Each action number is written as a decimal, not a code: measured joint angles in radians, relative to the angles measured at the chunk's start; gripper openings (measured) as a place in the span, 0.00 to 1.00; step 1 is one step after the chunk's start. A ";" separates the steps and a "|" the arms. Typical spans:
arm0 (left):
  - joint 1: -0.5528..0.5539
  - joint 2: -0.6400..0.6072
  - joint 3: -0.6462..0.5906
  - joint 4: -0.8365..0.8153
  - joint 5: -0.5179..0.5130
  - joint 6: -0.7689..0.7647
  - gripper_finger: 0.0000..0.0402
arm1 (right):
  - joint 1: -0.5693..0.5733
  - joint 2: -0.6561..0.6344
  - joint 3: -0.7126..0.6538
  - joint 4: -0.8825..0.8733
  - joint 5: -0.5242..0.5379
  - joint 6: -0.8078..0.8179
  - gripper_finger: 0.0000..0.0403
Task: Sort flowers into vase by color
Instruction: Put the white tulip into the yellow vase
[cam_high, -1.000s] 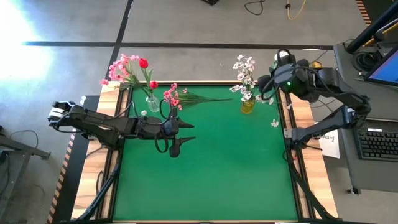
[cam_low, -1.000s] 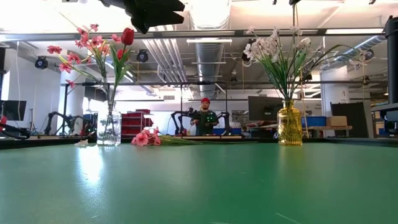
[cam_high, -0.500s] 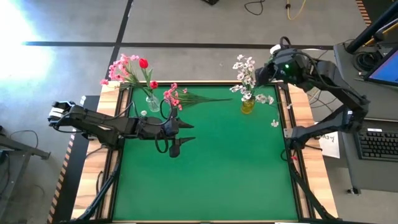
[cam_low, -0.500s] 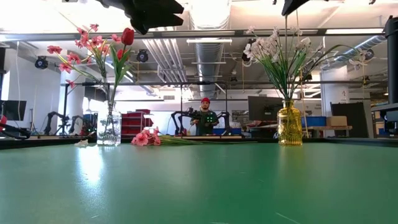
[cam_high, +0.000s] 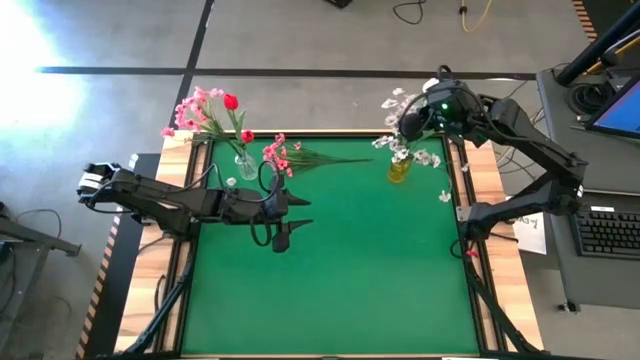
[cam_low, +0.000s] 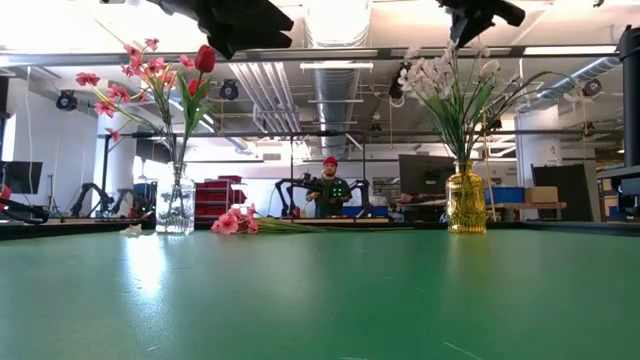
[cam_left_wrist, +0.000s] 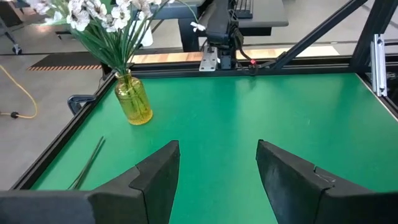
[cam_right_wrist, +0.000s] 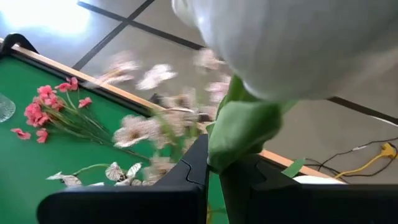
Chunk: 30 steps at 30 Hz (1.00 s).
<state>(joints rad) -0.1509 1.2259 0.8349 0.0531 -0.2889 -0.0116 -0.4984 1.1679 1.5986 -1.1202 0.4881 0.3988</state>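
Note:
My right gripper (cam_high: 408, 121) hovers over the yellow vase (cam_high: 399, 170) at the table's far right, shut on a white tulip bud (cam_right_wrist: 298, 43). That vase holds white blossom sprays (cam_low: 440, 75). The clear vase (cam_high: 244, 165) at the far left holds pink sprays and red buds (cam_low: 205, 58). One pink spray (cam_high: 283, 154) lies flat on the green mat beside it, its stems (cam_high: 330, 157) pointing right. My left gripper (cam_high: 297, 214) is open above the mat, near the lying spray. My right gripper pinches the tulip's green stem (cam_right_wrist: 236, 146) just under the white bud, between the two fingers. The flower is lifted clear above the yellow vase. Its lower stem is lost among the white sprays (cam_right_wrist: 140, 127).
A white blossom (cam_high: 443, 197) hangs in the air on a long stem from the yellow vase, near the right edge, and a small red piece (cam_high: 472, 253) lies farther toward the near side. The green mat (cam_high: 340, 290) is bare across its middle and near half. A person (cam_low: 329, 188) stands far behind the table.
My right gripper has carried the white tulip from the table's far right edge toward the left, and now stands over the yellow vase's bouquet. It has stayed shut on the stem. The left arm has kept still.

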 joint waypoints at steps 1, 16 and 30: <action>0.000 0.000 0.000 0.000 0.000 0.000 0.50 | 0.000 0.000 -0.003 0.000 0.000 0.000 0.04; 0.000 0.000 0.000 0.000 0.000 0.000 0.50 | 0.000 0.000 -0.016 -0.001 -0.001 0.033 0.04; 0.000 0.000 0.000 -0.010 -0.012 0.000 0.50 | 0.000 -0.001 -0.071 0.024 0.002 0.065 0.04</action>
<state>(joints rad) -0.1509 1.2259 0.8349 0.0431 -0.3007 -0.0116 -0.4984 1.1667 1.5277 -1.0964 0.4900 0.4641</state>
